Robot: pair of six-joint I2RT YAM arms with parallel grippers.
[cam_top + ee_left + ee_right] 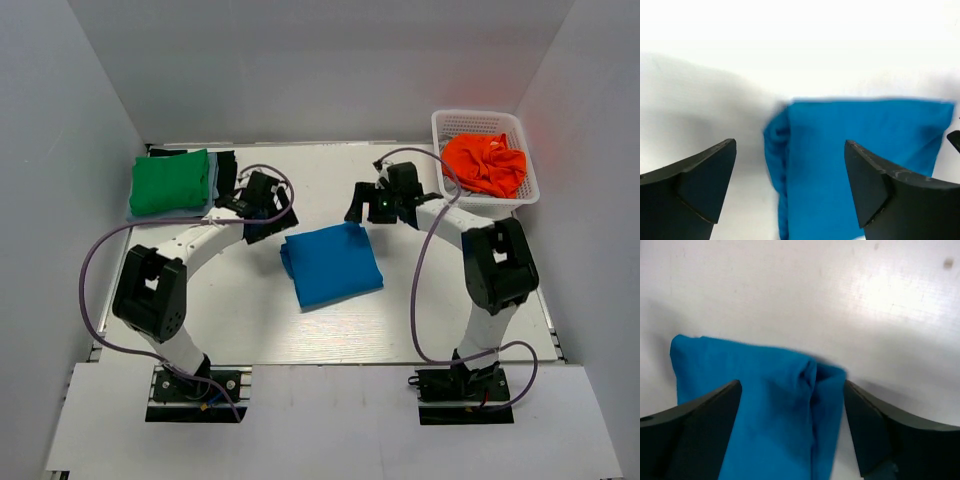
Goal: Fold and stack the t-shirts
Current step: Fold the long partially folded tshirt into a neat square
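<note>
While left gripper (790, 144) and right gripper (791, 385) gape empty by the folded blue shirt (330, 265), I should next stack it on the green shirt (170, 183).

Your top view looks down from above and behind the arms, far enough back to take in the whole surface (240, 300), with the arm bases at 6 o'clock. Your left wrist view sits low and close, looking past the left end effector (790, 142) at the blue t-shirt (865, 145) toward 4 o'clock. Your right wrist view looks steeply down past the right end effector (791, 383), closer still, with the shirt at 7 o'clock. All three views share that shirt.
</note>
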